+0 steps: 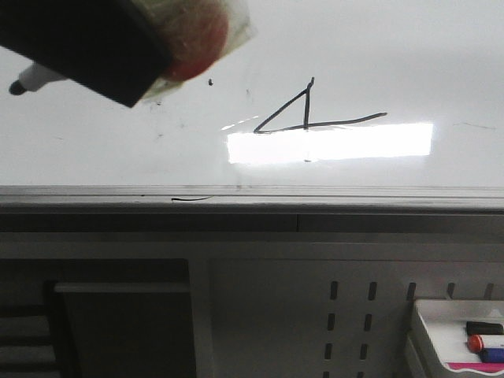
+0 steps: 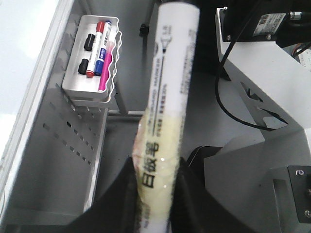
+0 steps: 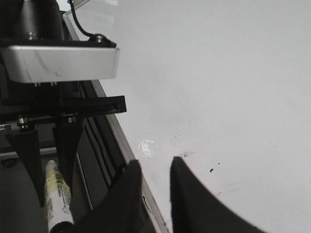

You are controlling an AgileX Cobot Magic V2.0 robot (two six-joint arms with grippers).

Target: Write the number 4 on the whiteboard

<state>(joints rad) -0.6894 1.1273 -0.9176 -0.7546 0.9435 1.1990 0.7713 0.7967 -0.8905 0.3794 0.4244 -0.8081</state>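
The whiteboard fills the upper half of the front view, grey rim along its near edge. The number 4 is drawn on it in thin black line, its horizontal stroke running long to the right. My left gripper hangs over the board's far left, shut on a white marker with its dark tip pointing left, off the surface. In the left wrist view the black fingers clamp the marker barrel. My right gripper is open and empty over the board's rim, beside the whiteboard.
A bright rectangular glare lies just below the figure. A short curved black line marks the rim. A small white tray of coloured markers hangs on the perforated panel below the board, tray also in the left wrist view.
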